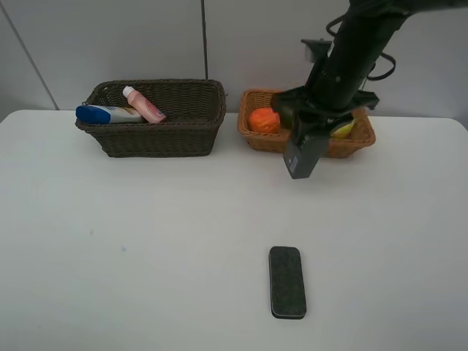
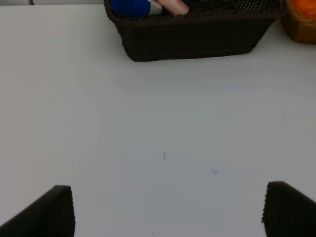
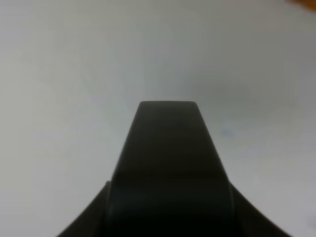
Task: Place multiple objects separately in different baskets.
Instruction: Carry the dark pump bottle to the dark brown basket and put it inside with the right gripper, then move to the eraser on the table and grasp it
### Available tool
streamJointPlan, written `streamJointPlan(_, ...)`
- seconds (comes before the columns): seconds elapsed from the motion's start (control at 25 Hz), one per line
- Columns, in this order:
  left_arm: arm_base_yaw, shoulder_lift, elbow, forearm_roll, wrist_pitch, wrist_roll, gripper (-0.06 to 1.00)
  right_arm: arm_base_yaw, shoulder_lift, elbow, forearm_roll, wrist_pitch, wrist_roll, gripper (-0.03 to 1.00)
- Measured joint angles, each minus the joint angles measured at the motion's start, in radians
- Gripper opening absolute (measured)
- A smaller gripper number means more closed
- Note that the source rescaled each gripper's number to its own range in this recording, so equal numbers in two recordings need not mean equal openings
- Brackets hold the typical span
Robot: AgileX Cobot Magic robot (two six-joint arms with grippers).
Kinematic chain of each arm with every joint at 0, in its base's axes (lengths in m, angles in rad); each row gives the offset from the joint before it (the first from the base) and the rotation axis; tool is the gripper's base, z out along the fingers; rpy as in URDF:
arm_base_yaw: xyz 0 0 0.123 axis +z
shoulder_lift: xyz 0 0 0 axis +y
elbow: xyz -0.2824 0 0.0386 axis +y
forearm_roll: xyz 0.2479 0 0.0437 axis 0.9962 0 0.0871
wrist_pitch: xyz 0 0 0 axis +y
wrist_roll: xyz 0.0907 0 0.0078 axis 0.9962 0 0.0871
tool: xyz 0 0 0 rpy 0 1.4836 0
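My right gripper (image 1: pixel 314 126) is shut on the dark grey bottle (image 1: pixel 303 155) and holds it tilted above the table, just in front of the light orange-tan basket (image 1: pixel 267 141). The bottle fills the lower middle of the right wrist view (image 3: pixel 170 168). That basket holds an orange (image 1: pixel 263 120), a green avocado (image 1: pixel 286 112) and a yellow lemon (image 1: pixel 344 130). The kiwi is hidden. The dark brown basket (image 1: pixel 153 139) holds the white blue-capped bottle (image 1: pixel 106 114) and the pink bottle (image 1: pixel 144 104). The dark flat eraser block (image 1: pixel 287 282) lies on the table near the front. My left gripper (image 2: pixel 168 190) is open and empty over bare table.
The white table (image 1: pixel 131 241) runs wide in front of both baskets. A grey wall stands right behind them. The dark basket (image 2: pixel 192 39) and a corner of the light basket (image 2: pixel 301 29) show in the left wrist view. The left arm is out of the high view.
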State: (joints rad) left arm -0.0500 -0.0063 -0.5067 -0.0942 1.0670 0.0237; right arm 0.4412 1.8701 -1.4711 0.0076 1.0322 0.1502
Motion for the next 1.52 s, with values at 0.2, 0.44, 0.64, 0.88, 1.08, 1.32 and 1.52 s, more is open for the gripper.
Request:
streamJointPlan(0.2,0.000,0.000,0.000,0.000,0.000,0.000,1.00,0.000,-0.009,-0.139,0.111,-0.116,-0.105,0.03)
streamJointPlan(0.44,0.000,0.000,0.000,0.000,0.000,0.000,1.00,0.069,0.063,-0.202,0.335,-0.474,-0.366,0.02)
streamJointPlan(0.64,0.000,0.000,0.000,0.000,0.000,0.000,1.00,0.170,0.161,-0.202,0.384,-0.843,-0.498,0.02)
streamJointPlan(0.88,0.000,0.000,0.000,0.000,0.000,0.000,1.00,0.194,0.306,-0.202,0.401,-1.056,-0.511,0.02)
streamJointPlan(1.08,0.000,0.000,0.000,0.000,0.000,0.000,1.00,0.194,0.368,-0.202,0.450,-1.076,-0.511,0.39)
streamJointPlan(1.32,0.000,0.000,0.000,0.000,0.000,0.000,1.00,0.194,0.361,-0.206,0.488,-1.067,-0.511,0.96)
streamJointPlan(1.52,0.000,0.000,0.000,0.000,0.000,0.000,1.00,0.194,0.254,-0.206,0.497,-0.837,-0.508,0.98)
